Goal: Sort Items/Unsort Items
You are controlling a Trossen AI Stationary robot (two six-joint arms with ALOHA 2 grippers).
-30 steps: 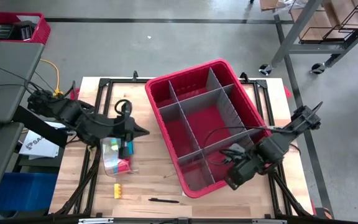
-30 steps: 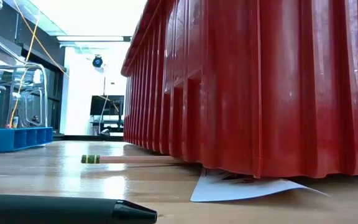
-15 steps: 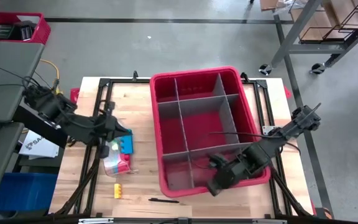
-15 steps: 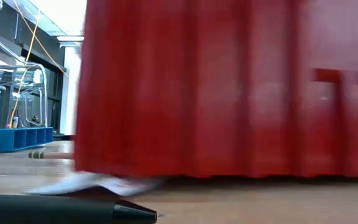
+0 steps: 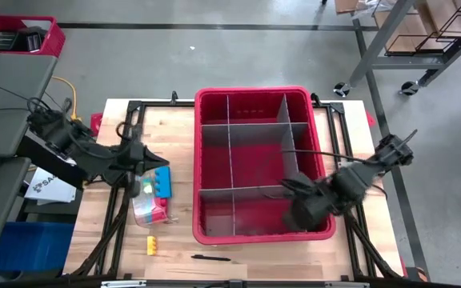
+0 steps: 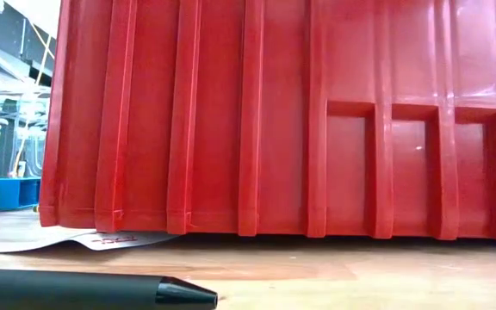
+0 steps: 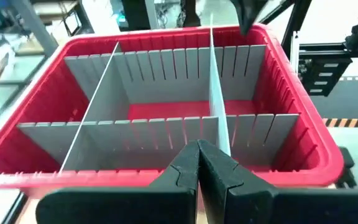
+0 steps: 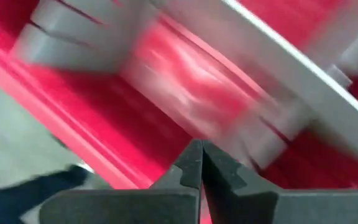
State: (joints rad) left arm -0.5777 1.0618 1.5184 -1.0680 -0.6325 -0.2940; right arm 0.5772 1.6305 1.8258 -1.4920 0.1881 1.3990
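The big red bin [image 5: 262,102] with grey dividers [image 7: 216,93] stands at the table's middle, square to its edges. My right gripper [image 5: 297,214] is shut and points down over the bin's near right compartment. Left of the bin, my left gripper [image 5: 162,163] hovers shut and holds nothing, pointing at the bin's left wall. Near it lie a blue block [image 5: 161,184] and a clear container [image 5: 146,204] with a red piece [image 5: 157,213] in it. A yellow block [image 5: 151,244] and a dark pen [image 5: 210,258] lie by the near edge. My right gripper is inside the bin's rim, close to the near right compartment's grey dividers [image 8: 272,112] and red wall [image 8: 104,143]. The blurred wrist view does not show whether the shut fingers touch them.
In the low view the bin's near wall [image 6: 317,120] fills the picture, with a white paper [image 6: 84,241] sticking out from under its left corner and the pen [image 6: 76,288] in front. Black frame rails [image 5: 130,120] run along the table's sides.
The red bin has turned about on the table from a slanted stand to square with the edges, its near end swinging toward the left. My right gripper travelled with that end, then went up and toward the far edge. My left gripper drew back toward the table's left edge.
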